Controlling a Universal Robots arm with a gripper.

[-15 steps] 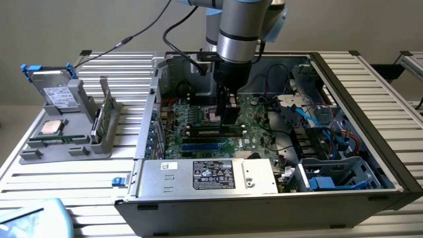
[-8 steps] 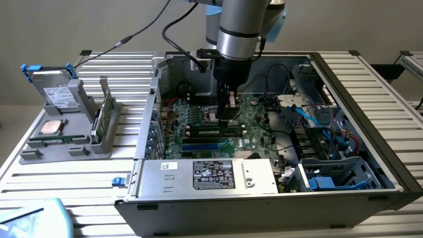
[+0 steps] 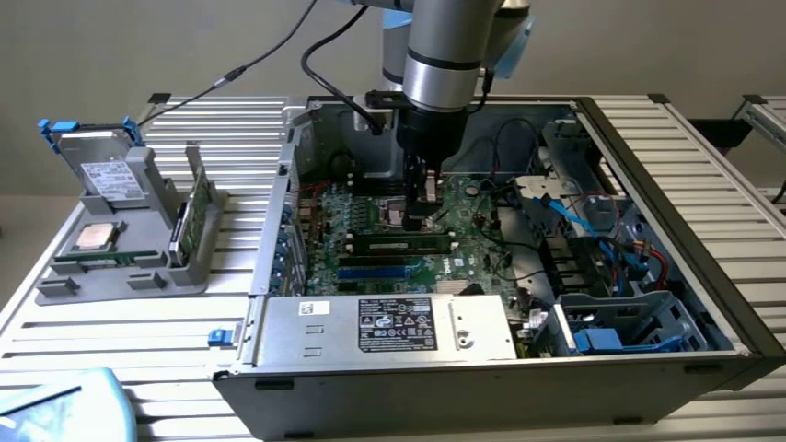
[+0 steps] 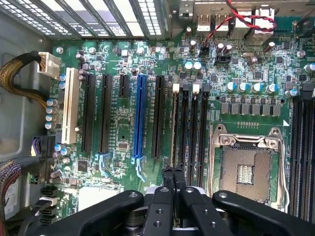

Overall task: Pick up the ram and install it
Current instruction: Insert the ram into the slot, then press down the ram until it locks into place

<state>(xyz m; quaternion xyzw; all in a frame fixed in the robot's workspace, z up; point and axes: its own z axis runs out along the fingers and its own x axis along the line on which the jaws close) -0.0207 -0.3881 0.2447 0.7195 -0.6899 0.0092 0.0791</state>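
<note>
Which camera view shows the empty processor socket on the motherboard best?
The wrist view: the processor socket lies fully uncovered there, and its metal frame and contact field are clear. In the exterior view the socket is a small silvery square, seen at a slant and partly hidden behind the gripper.

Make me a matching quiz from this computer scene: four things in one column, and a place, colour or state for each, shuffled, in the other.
1 gripper
2 processor chip
3 power supply
4 motherboard

A silver, with a black label
B in the grey holder outside the case
C shut, inside the case
D green

Pairs: 1-C, 2-B, 3-A, 4-D
</note>
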